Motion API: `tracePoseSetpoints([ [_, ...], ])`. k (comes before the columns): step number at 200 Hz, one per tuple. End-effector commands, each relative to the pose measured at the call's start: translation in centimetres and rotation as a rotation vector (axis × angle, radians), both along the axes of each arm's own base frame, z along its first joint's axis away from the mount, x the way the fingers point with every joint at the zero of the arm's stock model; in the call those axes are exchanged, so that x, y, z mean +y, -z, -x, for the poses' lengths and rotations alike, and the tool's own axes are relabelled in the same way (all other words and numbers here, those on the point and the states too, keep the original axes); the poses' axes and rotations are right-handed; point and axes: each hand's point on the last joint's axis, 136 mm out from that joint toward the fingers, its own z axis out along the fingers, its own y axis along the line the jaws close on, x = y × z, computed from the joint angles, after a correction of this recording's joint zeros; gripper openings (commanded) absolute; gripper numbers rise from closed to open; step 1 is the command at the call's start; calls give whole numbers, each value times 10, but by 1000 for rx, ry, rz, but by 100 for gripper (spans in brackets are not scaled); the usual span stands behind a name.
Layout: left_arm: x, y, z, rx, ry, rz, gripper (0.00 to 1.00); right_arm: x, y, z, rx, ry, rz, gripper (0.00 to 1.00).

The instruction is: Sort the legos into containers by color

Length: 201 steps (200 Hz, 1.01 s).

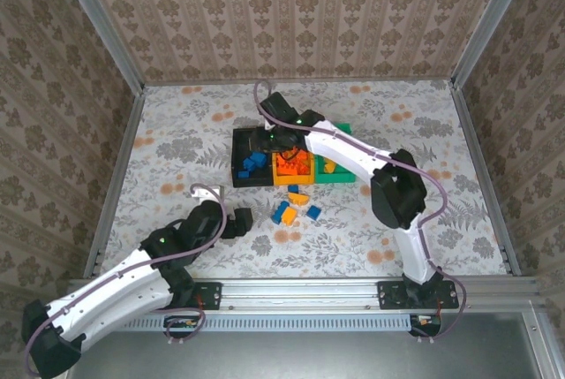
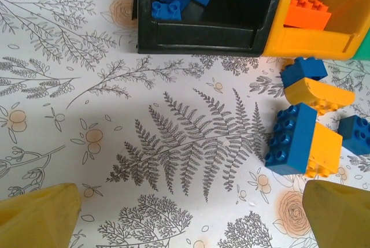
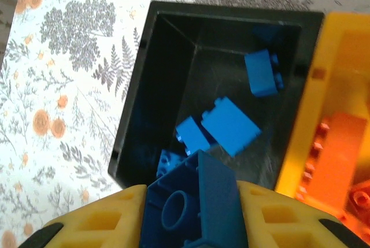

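The right claw is clamped on a blue brick, a glossy hard-plastic block with its hollow round socket facing the wrist camera, pinched between two blunt yellow fingers. It hangs over the inside of the black bin, a smooth, straight-walled, open-topped box. Four more blue bricks with studs lie loose on the bin's floor. The black bin is joined to the orange bin, which holds red-orange bricks. Past that is the green bin; the right arm crosses over it, so its contents are hard to make out. The left claw stands wide apart and empty, low over the table, whose flat printed cover shows grey ferns and small orange flowers. In front of the bins lies a loose cluster of bricks: a blue one stuck to a yellow-orange one, a rounded yellow-orange piece under another blue one, and one more blue brick at the frame edge.
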Motion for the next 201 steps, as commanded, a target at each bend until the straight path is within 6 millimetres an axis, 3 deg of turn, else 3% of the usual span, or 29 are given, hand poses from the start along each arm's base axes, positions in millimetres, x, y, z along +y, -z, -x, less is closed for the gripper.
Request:
tracePoseSetpoints([
  [1, 0, 2, 0, 12, -6, 11, 100, 12, 2, -15, -19, 15, -19, 36],
  [18, -2, 1, -1, 13, 5, 0, 100, 19, 4, -20, -12, 16, -36, 50],
  [35, -4, 2, -2, 16, 19, -12, 100, 24, -13, -29, -58, 26, -81, 60],
  [65, -16, 0, -6, 13, 58, -6, 100, 15, -48, -26, -116, 44, -119, 66],
  [101, -51, -2, -18, 28, 160, 9, 100, -21, -75, -2, -170, 80, -162, 67],
  [161, -123, 22, -43, 119, 318, 24, 96, -101, -52, 59, -149, 150, -138, 68],
  [201, -126, 46, -45, 181, 320, -37, 92, -141, -46, 82, -151, 208, -145, 68],
])
